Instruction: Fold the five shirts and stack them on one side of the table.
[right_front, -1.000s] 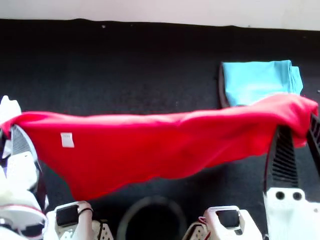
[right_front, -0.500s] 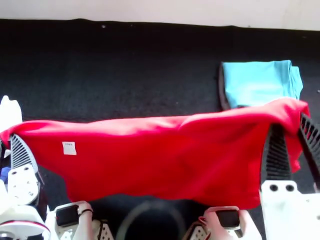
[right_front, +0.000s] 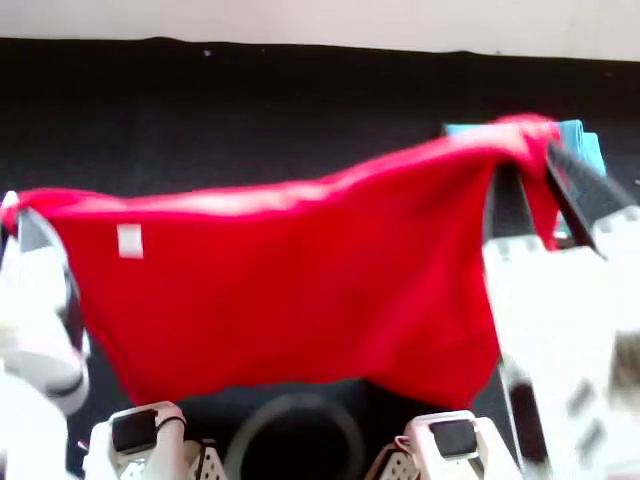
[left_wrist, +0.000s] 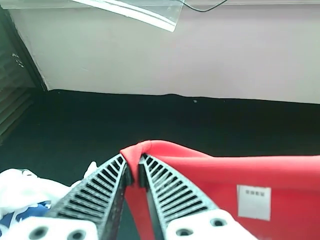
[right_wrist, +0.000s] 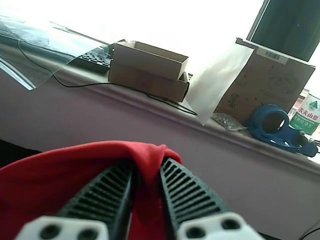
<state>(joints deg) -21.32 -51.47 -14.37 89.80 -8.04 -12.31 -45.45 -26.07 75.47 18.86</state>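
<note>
The left gripper (left_wrist: 133, 164) and right gripper (right_wrist: 147, 169) are each clamping a top corner of the red shirt (right_front: 300, 300), which is hanging stretched crosswise between them.

**High view.** The red shirt (right_front: 300, 290) covers most of the folded blue shirt (right_front: 592, 140), leaving a corner and a strip of its edge. The right arm (right_front: 560, 300) is blurred and its outline indistinct. The left arm (right_front: 35, 320) is cut by the picture's edge. The print on the label (right_front: 130, 240) is too small to read.

**Left wrist view.** The white-and-blue cloth (left_wrist: 20, 192) is cut by the corner.

**Right wrist view.** The bottle (right_wrist: 311, 114) is cut by the edge.
</note>
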